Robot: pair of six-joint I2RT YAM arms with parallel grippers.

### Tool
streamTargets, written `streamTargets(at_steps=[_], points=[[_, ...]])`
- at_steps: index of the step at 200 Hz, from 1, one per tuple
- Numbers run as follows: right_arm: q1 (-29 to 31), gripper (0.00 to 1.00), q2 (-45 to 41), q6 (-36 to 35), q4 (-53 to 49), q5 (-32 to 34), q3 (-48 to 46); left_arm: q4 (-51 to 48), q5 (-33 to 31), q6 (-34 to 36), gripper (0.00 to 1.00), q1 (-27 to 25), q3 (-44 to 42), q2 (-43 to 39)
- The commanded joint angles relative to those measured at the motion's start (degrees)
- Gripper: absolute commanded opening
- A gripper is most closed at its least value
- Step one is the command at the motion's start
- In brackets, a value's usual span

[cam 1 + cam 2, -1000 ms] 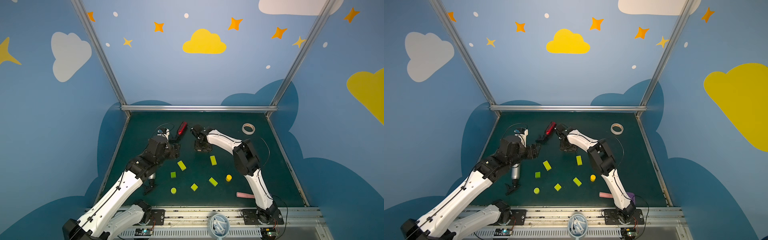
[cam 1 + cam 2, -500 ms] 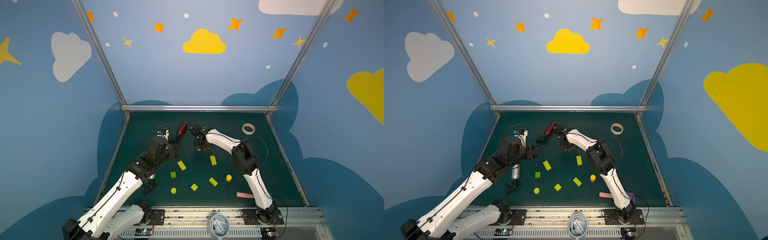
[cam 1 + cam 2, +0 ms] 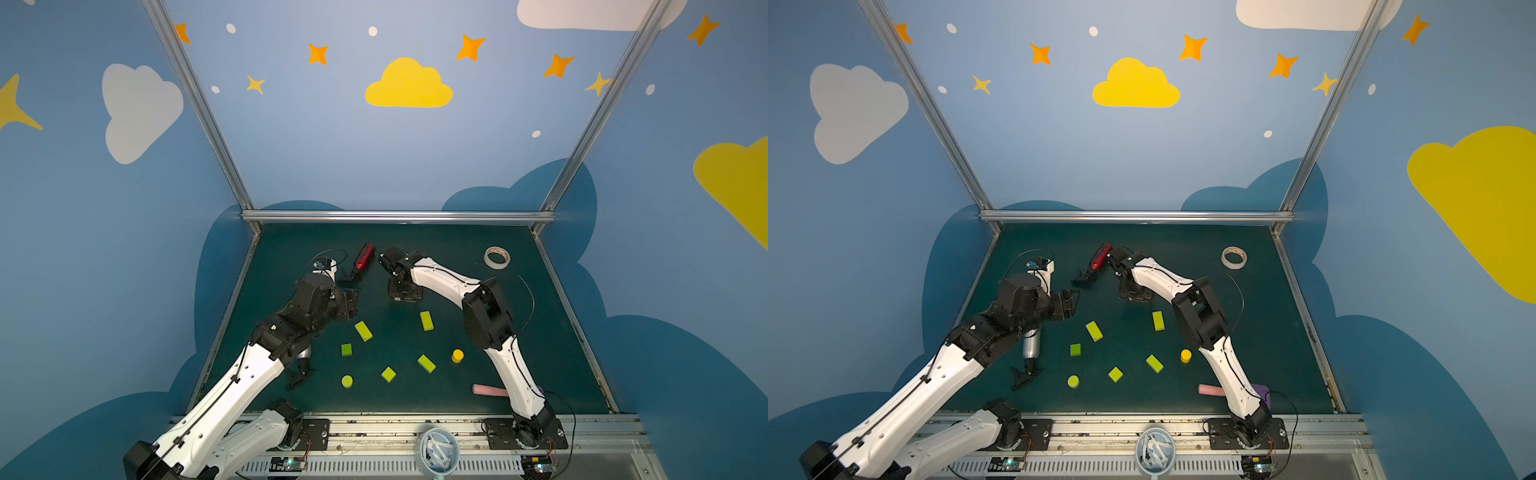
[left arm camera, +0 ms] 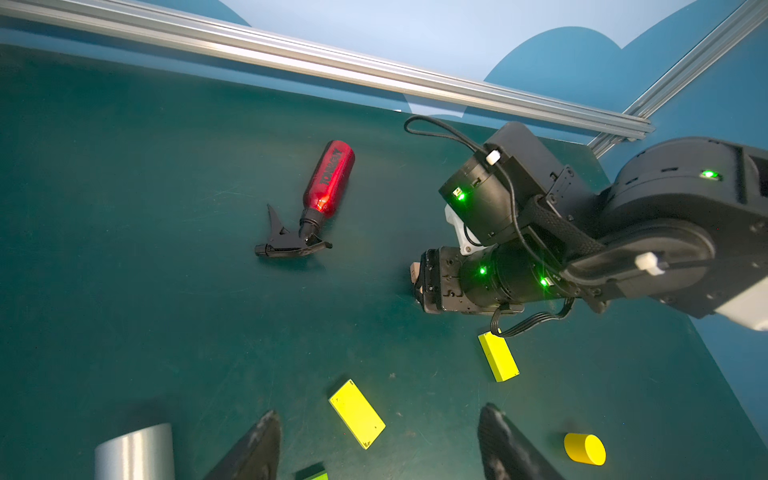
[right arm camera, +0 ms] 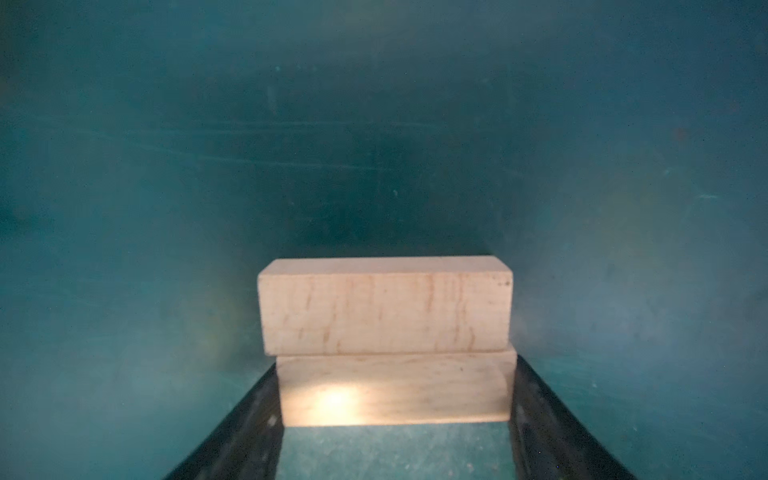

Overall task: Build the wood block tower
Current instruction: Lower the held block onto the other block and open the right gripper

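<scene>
**Foundation of the block tower laid.** At the back middle of the green mat (image 3: 457, 249), just beside a red spray bottle (image 4: 328, 178), the tower's base is being set out. Two tan bars are seen side by side and touching in the right wrist view. The nearer tan bar (image 5: 392, 390) is clamped by the right gripper (image 5: 397, 363), whose jaws are closed on its two short ends. The farther tan bar (image 5: 384, 316) lies free against it. In both top views the pair is hidden beneath that gripper.

The left gripper (image 4: 379, 408) is held above the mat with its jaws apart and nothing between them; a lime bar (image 4: 357, 413) lies on the mat below. The other blocks are scattered loose across the near half of the mat: a second lime bar (image 3: 426, 321), a third lime bar (image 3: 426, 363), a lime cube (image 3: 346, 349), a second lime cube (image 3: 388, 374), a lime cylinder (image 3: 347, 381) and a yellow cylinder (image 3: 457, 355). Nothing is stacked yet.

The step in hand is judged to be the first, the seating of the base. Next, the jaws would need to be opened and the gripper raised straight up, so that the bars are not dragged apart; a lime bar would then be wanted on top.

Black lettering along the red bottle appears to read "TONI&GUY", though it is not sharp. No other writing can be read.
</scene>
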Motion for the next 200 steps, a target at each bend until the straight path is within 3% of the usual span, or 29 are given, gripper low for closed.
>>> streamTargets(at_steps=[1, 58, 130, 200], points=[[0.35, 0.59, 2.93, 0.97, -0.79, -0.20, 0.36, -0.82, -0.90, 0.66, 0.75, 0.19, -0.90, -0.94], [0.56, 0.63, 3.49, 0.89, -1.52, -0.11, 0.95, -0.68, -1.08, 0.74, 0.75, 0.18, -1.14, -0.98], [0.69, 0.80, 3.46, 0.69, -1.19, -0.57, 0.97, -0.67, -1.07, 0.74, 0.75, 0.27, -1.20, -1.20], [0.57, 0.85, 3.28, 0.63, -1.35, -0.56, 0.96, -0.76, -1.07, 0.73, 0.76, 0.27, -1.29, -1.33]])
